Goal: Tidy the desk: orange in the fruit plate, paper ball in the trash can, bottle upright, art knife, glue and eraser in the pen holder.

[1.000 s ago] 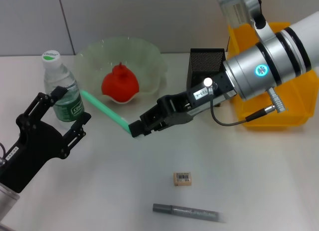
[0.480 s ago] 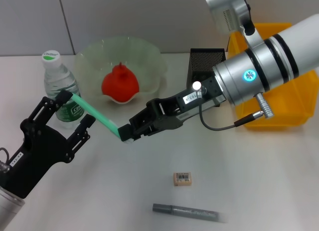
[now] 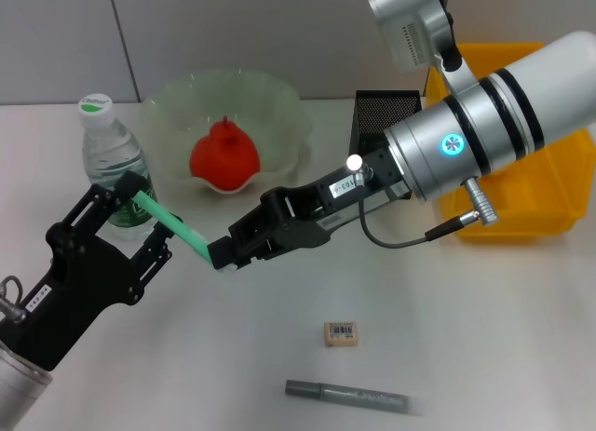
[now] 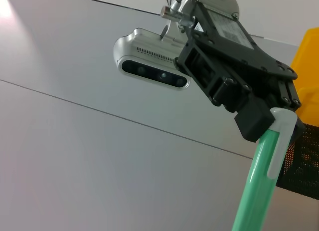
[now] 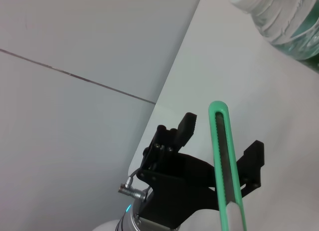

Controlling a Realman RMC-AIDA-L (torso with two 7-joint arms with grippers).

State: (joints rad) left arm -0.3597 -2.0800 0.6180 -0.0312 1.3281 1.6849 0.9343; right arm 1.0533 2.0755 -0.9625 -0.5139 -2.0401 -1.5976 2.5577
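The art knife (image 3: pixel 170 222), a long green one, is clamped at one end in the right gripper (image 3: pixel 226 254) and held in the air above the white desk (image 3: pixel 484 338); its free end reaches between the spread fingers of the left gripper (image 3: pixel 126 222), which do not close on it. Behind the left gripper the water bottle (image 3: pixel 110 161) stands upright. The orange (image 3: pixel 224 154) lies in the pale green fruit plate (image 3: pixel 270 105), and the black mesh pen holder (image 3: pixel 384 114) stands beside that plate, with the yellow trash can (image 3: pixel 549 208) behind the right arm. Near the front edge lie the eraser (image 3: pixel 342 333) and, closer still, the grey glue stick (image 3: pixel 346 394).

In the left wrist view the right gripper (image 4: pixel 259 126) grips the green art knife (image 4: pixel 256 186) at its end.

In the right wrist view the art knife (image 5: pixel 225 161) stretches toward the left gripper (image 5: pixel 219 148), whose fingers (image 5: pixel 185 125) stand wide on either side of it, and the water bottle (image 5: pixel 279 16) is beyond.
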